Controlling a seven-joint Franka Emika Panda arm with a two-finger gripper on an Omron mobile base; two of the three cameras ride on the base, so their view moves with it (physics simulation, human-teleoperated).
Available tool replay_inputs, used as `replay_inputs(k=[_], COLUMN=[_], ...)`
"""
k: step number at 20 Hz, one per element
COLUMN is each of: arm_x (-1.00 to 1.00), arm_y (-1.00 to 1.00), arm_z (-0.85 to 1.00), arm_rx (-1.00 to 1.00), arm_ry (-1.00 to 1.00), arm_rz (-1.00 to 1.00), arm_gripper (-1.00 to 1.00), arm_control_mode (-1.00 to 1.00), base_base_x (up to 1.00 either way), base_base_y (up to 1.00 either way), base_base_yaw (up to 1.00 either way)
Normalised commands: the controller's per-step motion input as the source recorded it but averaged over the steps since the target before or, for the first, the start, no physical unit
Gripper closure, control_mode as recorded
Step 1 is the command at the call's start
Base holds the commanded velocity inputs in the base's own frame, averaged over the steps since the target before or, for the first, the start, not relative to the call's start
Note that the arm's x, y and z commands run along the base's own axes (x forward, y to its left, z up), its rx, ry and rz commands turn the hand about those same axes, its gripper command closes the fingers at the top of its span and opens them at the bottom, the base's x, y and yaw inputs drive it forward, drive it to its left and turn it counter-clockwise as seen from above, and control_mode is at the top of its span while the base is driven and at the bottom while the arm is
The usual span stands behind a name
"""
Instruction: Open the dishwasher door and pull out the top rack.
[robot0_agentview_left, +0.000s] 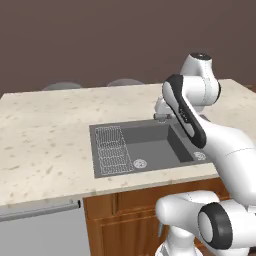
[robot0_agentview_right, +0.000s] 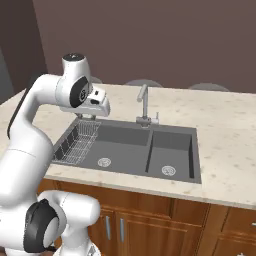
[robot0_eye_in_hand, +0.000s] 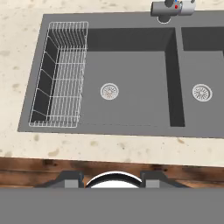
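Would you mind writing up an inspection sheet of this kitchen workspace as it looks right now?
Surface: speckled beige counter with a dark grey double-basin sink.
Job's things: dishwasher door at lower left, closed, bar handle along its top; top rack not visible.
Clutter: wire sink grid in the left part of the larger basin; faucet behind the divider.
Grippers: gripper in front of the counter, holding nothing; jaw state unclear.
Cables: nothing seen.
Surroundings: brown wooden cabinets under the counter; plain dark wall behind.
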Motion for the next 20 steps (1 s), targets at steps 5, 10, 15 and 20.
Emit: replay_inputs(k=[5,10,15,20], arm_x=[0.0,0.0,0.0,0.0], arm_y=[-0.02,0.0,0.0,0.0], arm_z=[0.0,0.0,0.0,0.0], arm_rx=[0.0,0.0,0.0,0.0], arm_ry=[0.0,0.0,0.0,0.0], arm_rz=[0.0,0.0,0.0,0.0], arm_gripper=[-1.0,-1.0,-1.0,-1.0], arm_control_mode=[1.0,1.0,1.0,1.0], base_base_x=[-0.07,-0.14,-0.03,0.01], base_base_y=[-0.07,-0.13,-0.19,-0.22], base_base_yaw=[0.12,0.44,0.56,0.55])
